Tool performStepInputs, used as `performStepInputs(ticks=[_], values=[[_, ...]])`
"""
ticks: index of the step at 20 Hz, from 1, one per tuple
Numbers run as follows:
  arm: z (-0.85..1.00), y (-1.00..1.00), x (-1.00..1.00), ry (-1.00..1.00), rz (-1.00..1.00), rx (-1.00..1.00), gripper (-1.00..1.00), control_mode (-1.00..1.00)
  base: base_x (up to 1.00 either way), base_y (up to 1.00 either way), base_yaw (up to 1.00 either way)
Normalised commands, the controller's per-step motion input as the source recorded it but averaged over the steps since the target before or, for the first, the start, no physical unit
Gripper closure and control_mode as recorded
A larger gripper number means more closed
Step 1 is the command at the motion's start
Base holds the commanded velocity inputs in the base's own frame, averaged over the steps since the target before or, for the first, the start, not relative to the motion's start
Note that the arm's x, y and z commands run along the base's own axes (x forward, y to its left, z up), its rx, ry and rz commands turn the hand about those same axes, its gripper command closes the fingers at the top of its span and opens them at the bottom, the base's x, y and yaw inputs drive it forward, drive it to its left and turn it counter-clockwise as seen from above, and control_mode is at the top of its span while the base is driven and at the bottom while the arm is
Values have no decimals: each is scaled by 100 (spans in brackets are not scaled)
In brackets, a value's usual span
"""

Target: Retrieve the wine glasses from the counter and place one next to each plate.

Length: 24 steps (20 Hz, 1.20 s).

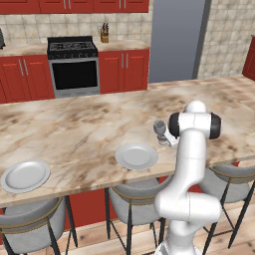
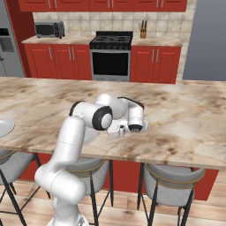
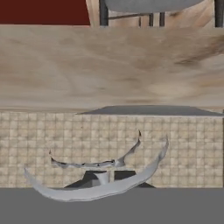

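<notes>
A wine glass [image 1: 159, 128] with a dark smoky bowl stands upright just right of the nearer plate [image 1: 137, 156], over the marbled bar top [image 1: 74, 129]. My gripper [image 1: 168, 138] is at its stem, shut on it. Whether the foot touches the top I cannot tell. In the hand view the glass [image 3: 100, 186] curves close across the bottom, with the gripper [image 3: 107, 176] right behind it. A second plate [image 1: 25, 175] lies at the bar's front left, its rim also showing in the right base view [image 2: 3, 127]. The counter [image 1: 124, 45] runs along the back wall.
Grey-seated stools [image 1: 139, 199] stand under the bar's near edge. A stove [image 1: 73, 64] and a knife block [image 1: 104, 34] sit at the back counter, with a toaster oven [image 2: 49, 29] further along. The bar top extends wide to the right.
</notes>
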Motion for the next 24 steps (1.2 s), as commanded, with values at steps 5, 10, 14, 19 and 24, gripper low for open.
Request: performStepInputs(ticks=[5, 10, 14, 19, 24], values=[[20, 0, -4, 1, 0, 10, 100, -100, 0, 0, 0], [3, 0, -4, 0, 0, 4, 100, -100, 0, 0, 0], [0, 0, -8, 0, 0, -6, 100, -100, 0, 0, 0], [0, 3, -13, 0, 0, -15, 100, -100, 0, 0, 0], [0, 23, -4, 7, 0, -5, 100, -100, 0, 0, 0]])
